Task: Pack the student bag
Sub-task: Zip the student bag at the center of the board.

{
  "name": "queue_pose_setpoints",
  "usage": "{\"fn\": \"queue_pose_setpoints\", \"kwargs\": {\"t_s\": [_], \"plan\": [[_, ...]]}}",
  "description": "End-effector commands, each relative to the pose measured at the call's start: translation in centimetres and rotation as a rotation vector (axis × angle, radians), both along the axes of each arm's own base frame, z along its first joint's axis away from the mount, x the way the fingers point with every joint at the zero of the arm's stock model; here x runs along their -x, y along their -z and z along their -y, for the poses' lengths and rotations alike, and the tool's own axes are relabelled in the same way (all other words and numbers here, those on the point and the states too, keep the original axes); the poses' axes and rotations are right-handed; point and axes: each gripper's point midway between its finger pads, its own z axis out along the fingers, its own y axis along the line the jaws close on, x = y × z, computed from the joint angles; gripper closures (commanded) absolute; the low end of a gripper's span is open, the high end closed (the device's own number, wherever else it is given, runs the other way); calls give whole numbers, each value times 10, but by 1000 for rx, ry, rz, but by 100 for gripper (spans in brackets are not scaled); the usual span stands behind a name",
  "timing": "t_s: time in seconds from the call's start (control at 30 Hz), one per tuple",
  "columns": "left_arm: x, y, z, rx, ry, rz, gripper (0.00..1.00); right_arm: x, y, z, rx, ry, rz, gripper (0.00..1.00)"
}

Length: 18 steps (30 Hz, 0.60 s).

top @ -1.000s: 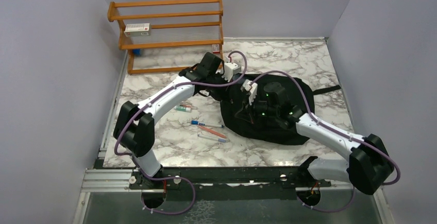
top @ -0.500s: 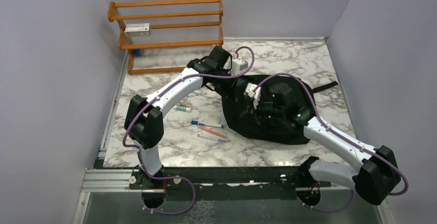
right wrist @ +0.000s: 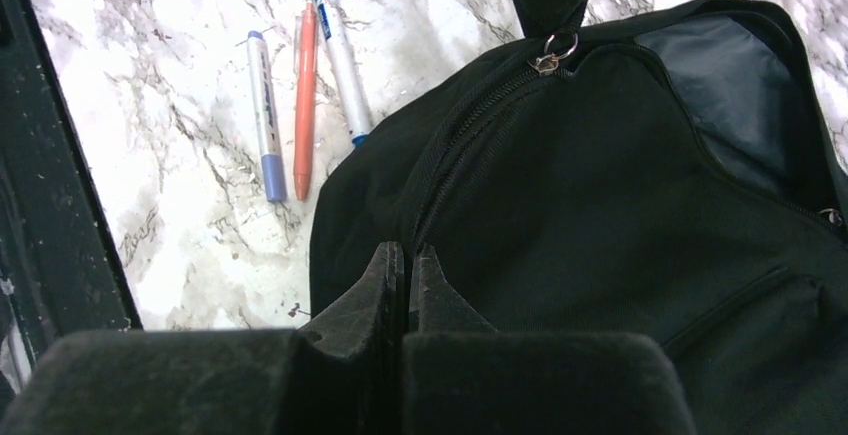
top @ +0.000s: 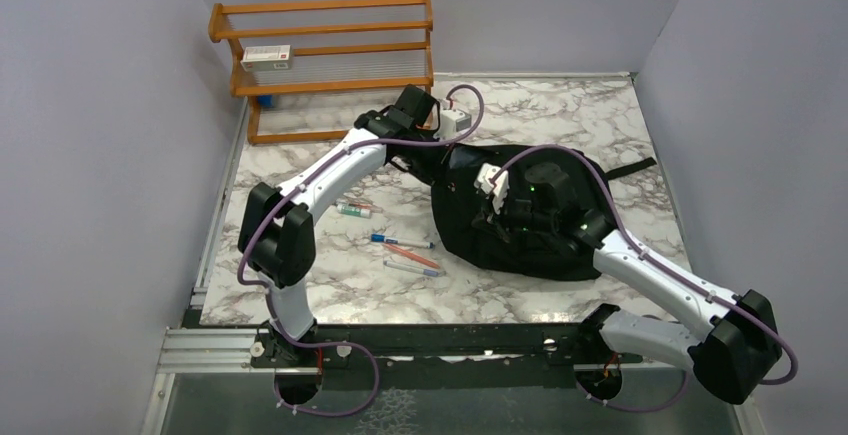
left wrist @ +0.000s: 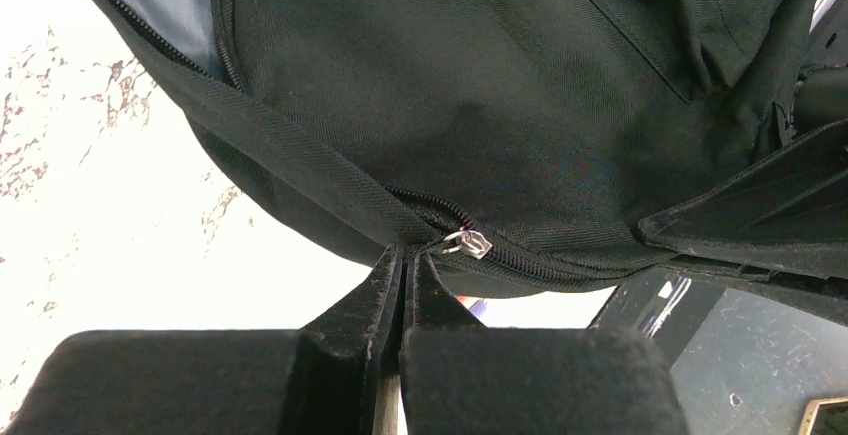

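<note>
The student bag (top: 540, 240), a large black backpack, lies right of centre on the marble table. My left gripper (left wrist: 405, 255) is shut at the bag's far-left edge, its tips pinching the pull ring of the silver zipper slider (left wrist: 470, 245). From the right wrist, those same fingertips (right wrist: 552, 15) meet the slider (right wrist: 548, 60). Beside it the bag gapes and grey lining (right wrist: 740, 105) shows. My right gripper (right wrist: 408, 251) is shut on the bag's fabric by the zipper seam, on the bag's near-left side (top: 490, 217).
Several pens (top: 405, 253) lie on the table left of the bag, three of them close to its edge (right wrist: 303, 105). Two more markers (top: 355, 208) lie further left. A wooden rack (top: 330, 55) holding a small box (top: 266, 54) stands at the back left.
My left gripper has barely moved and still holds the zipper pull at the bag's edge. The right arm has shifted slightly right and kept its hold.
</note>
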Motion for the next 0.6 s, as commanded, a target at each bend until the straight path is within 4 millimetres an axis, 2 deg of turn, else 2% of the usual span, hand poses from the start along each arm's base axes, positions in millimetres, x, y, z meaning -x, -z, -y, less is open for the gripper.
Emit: {"fn": "queue_pose_setpoints", "kwargs": {"t_s": [0.0, 0.1, 0.2, 0.4, 0.57], "plan": [[-10, -22, 5, 46, 42, 156, 100, 16, 7, 1, -47, 48, -100, 99], [13, -17, 21, 71, 87, 112, 100, 19, -5, -16, -149, 0, -117, 99], [28, -16, 30, 98, 105, 90, 100, 18, 0, -22, -156, -14, -141, 99], [48, -27, 33, 131, 122, 83, 100, 6, 7, -17, -165, 55, -98, 99], [77, -20, 34, 129, 169, 35, 100, -3, 4, -9, -183, 132, -49, 99]]}}
